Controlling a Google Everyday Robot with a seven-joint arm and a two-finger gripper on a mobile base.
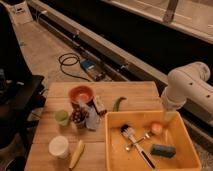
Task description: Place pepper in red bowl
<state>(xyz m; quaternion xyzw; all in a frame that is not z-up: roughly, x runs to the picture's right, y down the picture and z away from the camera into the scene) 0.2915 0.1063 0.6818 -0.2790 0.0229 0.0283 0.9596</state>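
Note:
The pepper (118, 103), slim, curved and dark green, lies on the wooden table (60, 90) just right of centre, beyond the yellow bin. The red bowl (81, 93), round and reddish-orange, stands to the pepper's left near the table's far edge. My white arm (189, 85) comes in from the right and bends down. My gripper (168, 113) hangs at its end over the yellow bin's far right corner, to the right of the pepper and apart from it. Nothing shows held in it.
A large yellow bin (172, 159) at front right holds a brush, a pale ball and a blue sponge. A light-green cup (62, 117), a dark cup, a packet and a white cup (59, 146) crowd the left. A pale yellow corn-like item (76, 154) lies in front. A black chair stands left.

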